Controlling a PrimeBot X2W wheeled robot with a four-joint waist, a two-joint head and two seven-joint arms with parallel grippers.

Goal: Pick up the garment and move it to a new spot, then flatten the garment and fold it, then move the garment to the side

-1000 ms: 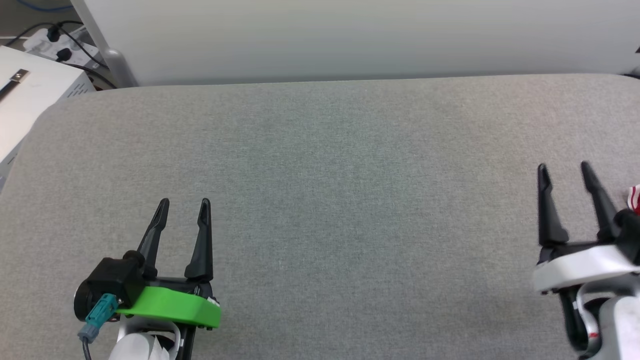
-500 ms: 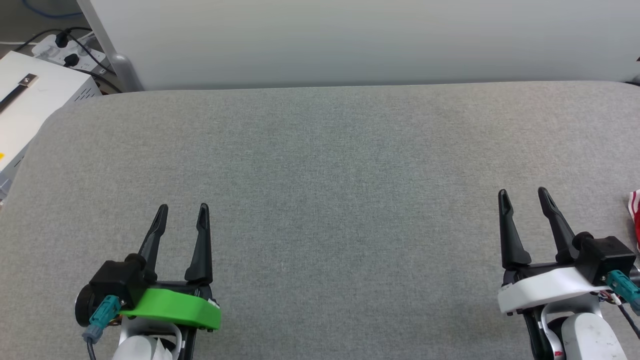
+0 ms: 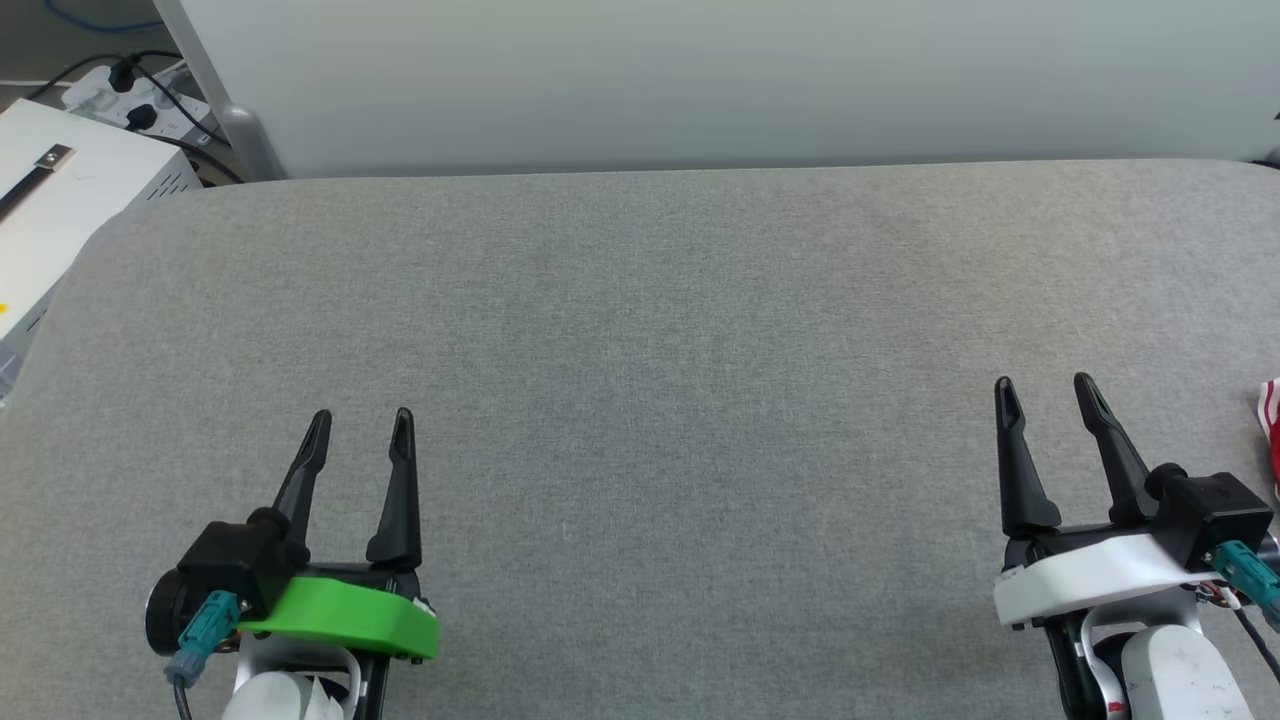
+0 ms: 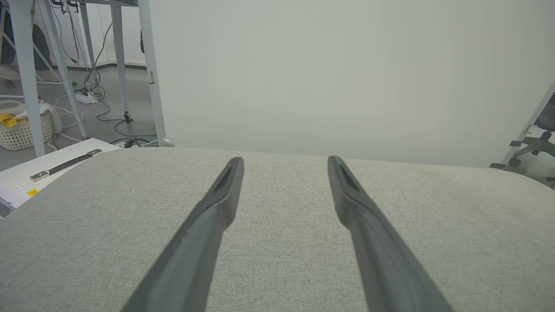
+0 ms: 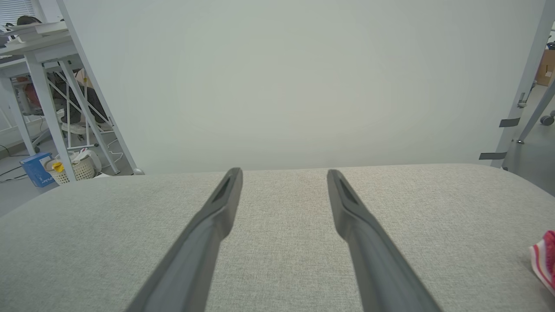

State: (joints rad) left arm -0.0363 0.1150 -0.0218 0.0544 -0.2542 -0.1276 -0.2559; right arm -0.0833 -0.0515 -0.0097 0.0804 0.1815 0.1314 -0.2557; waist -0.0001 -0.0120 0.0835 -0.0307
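A small piece of the garment (image 3: 1270, 418), red with red-and-white striped trim, pokes in at the head view's right edge; the rest of it is out of view. The same striped corner of the garment (image 5: 544, 260) lies on the grey surface at the right wrist view's lower right. My right gripper (image 3: 1046, 389) is open and holds nothing, a short way left of that corner. At the lower left my left gripper (image 3: 360, 420) is open too, with bare cloth between its fingers (image 4: 221, 195). The right gripper's own fingers (image 5: 347, 199) frame bare grey fabric.
The grey fabric-covered table (image 3: 640, 330) spreads across the view, backed by a pale wall panel (image 3: 700, 70). A white box (image 3: 60, 190) and a power strip with cables (image 3: 130, 95) sit off the far left corner. Table legs and a laundry basket (image 4: 19, 128) stand on the floor beyond.
My right gripper drew back toward me and to the left, away from the garment's corner, then settled. The camera tilted slightly. The left gripper has hardly moved.
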